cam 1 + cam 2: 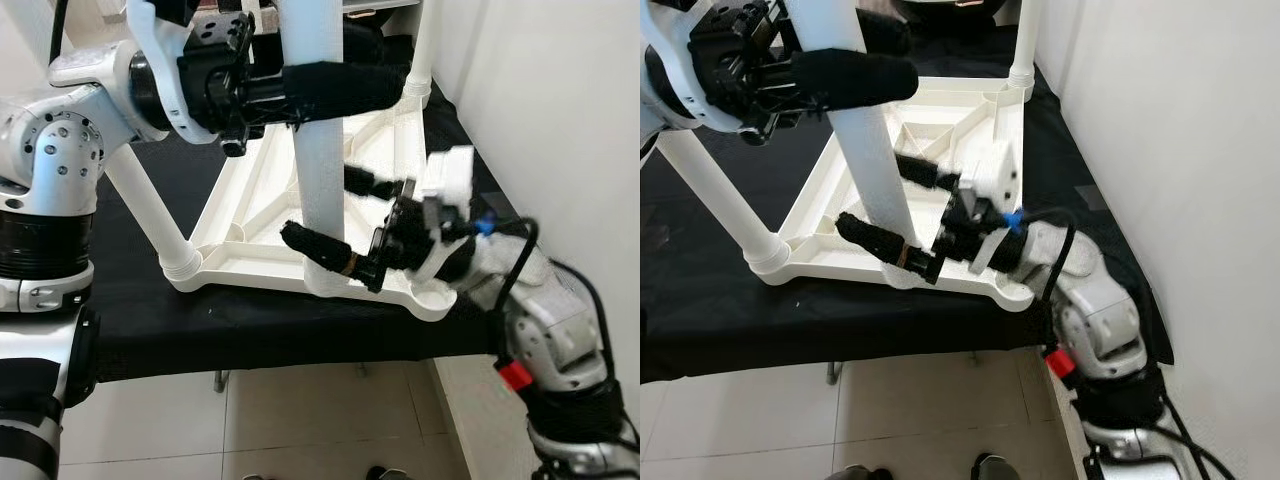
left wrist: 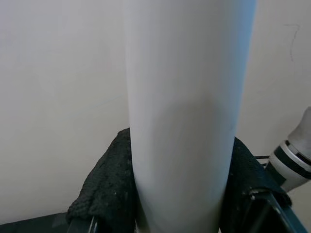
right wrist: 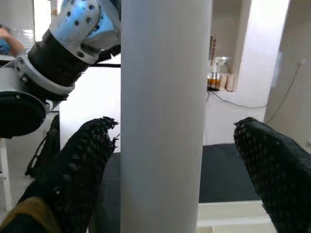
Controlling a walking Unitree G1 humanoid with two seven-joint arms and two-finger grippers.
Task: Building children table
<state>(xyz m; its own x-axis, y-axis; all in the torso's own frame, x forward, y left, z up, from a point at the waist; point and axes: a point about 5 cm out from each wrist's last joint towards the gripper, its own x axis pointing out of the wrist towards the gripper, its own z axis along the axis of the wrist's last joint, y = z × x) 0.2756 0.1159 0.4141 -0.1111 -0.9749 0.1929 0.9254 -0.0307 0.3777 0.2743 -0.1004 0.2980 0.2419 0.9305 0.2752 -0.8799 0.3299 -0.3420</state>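
Head eyes look down; wrist cameras (very close) face the table leg.

Silver jointed arms with black bands and screw holes; black mesh-clad fingers; red tab, black cables.

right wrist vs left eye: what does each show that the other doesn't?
Right wrist alone: a bright room beyond, with jars on a far ledge and a cable running down the wall.

Left eye alone: the upturned white tabletop on a black cloth, two more legs fitted at its corners, tiled floor below.

Both: the upright white table leg, right gripper open around its base, left gripper shut on it higher up.
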